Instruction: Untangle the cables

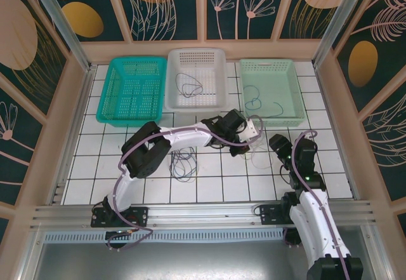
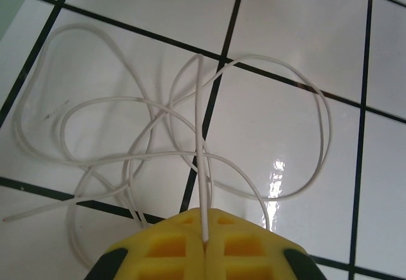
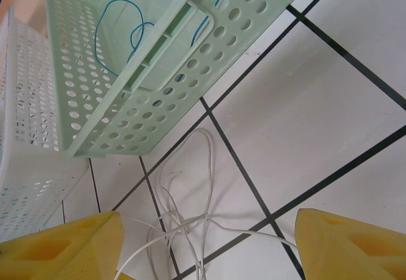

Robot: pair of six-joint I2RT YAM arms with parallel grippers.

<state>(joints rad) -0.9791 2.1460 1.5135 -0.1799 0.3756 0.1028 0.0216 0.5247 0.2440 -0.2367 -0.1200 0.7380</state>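
Dark cable (image 1: 184,164) lies loose on the tabletop (image 1: 209,185) at the left. Left fingers (image 2: 171,248) are closed on one strand of the white cable (image 2: 201,134), probably to lift it from its tangle. Right fingers (image 3: 63,248) stand open over it, ready to help.

A pale white cable (image 2: 201,134) lay in loose, overlapping loops on the tiles, nearer than the white basket (image 1: 196,56) and to its right (one strand ran straight into the closed left hand (image 2: 204,248)). A dark tangle (image 1: 184,162) lay in front of that basket. Another dark loop (image 1: 190,88) lay inside it, and a bluish one (image 1: 246,96) just to its right.
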